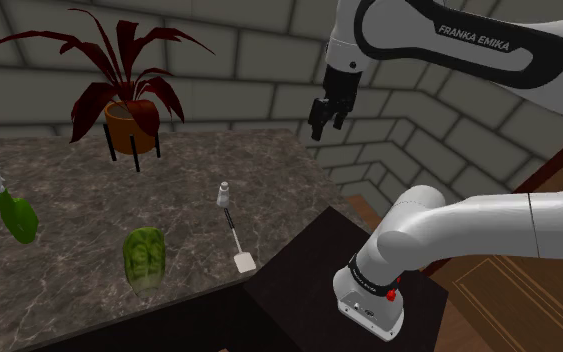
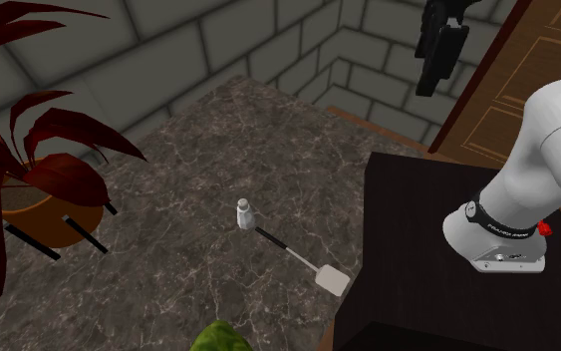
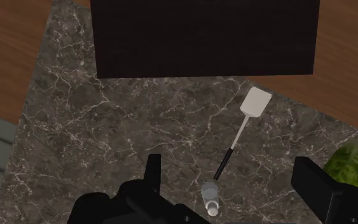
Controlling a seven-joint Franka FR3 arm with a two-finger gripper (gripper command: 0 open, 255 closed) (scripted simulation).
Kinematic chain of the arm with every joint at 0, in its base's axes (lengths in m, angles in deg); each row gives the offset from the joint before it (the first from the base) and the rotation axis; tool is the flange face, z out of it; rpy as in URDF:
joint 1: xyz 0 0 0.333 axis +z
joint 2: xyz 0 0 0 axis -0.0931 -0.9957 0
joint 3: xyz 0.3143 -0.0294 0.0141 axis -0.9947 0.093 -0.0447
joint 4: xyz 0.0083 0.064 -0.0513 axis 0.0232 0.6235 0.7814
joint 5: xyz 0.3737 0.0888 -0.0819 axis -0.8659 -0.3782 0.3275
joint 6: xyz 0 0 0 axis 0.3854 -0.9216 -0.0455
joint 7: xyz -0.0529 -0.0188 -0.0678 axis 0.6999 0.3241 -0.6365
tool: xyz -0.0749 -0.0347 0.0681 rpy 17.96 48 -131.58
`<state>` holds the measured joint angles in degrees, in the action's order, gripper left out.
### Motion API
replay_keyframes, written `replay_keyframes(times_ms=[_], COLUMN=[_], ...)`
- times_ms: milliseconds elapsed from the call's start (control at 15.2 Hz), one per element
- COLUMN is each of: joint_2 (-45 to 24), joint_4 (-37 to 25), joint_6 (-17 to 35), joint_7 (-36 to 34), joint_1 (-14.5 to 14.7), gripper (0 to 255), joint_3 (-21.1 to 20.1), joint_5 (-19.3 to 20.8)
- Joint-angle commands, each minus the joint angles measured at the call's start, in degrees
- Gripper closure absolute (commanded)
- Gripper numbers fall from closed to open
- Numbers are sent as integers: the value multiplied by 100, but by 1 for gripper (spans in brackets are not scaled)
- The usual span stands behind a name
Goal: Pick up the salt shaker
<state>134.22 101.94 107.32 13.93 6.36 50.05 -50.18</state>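
From the wrist, the small white salt shaker (image 3: 211, 197) stands upright on the dark marbled countertop (image 3: 107, 127) far beneath the black claw (image 3: 231, 175), framed by its spread fingers, untouched. A white-bladed, black-handled spatula (image 3: 244, 130) lies just beside it. The shoulder view adds the white arm (image 1: 469, 40) held high, claw hanging downward, with a ribbed green vegetable (image 1: 144, 258) and a red-leaved potted plant (image 1: 129, 100) farther off.

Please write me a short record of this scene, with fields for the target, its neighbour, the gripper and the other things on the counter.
target: small white salt shaker, upright on the dark marbled counter
neighbour: spatula, black handle end close beside the shaker, white blade near the counter's edge
arm: gripper high above the counter, fingers apart, holding nothing
other things: green bottle, green vegetable, red-leaved potted plant
task state: shaker not yet grasped
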Motion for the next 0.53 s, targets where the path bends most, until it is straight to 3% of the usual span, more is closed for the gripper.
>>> replay_keyframes(times_ms=[0, 462], joint_2=[0, -1073], joint_4=[0, 347], joint_6=[0, 1400], joint_7=[0, -97], joint_1=[0, -2], gripper=[0, 0], joint_3=[0, -36], joint_5=[0, -6])
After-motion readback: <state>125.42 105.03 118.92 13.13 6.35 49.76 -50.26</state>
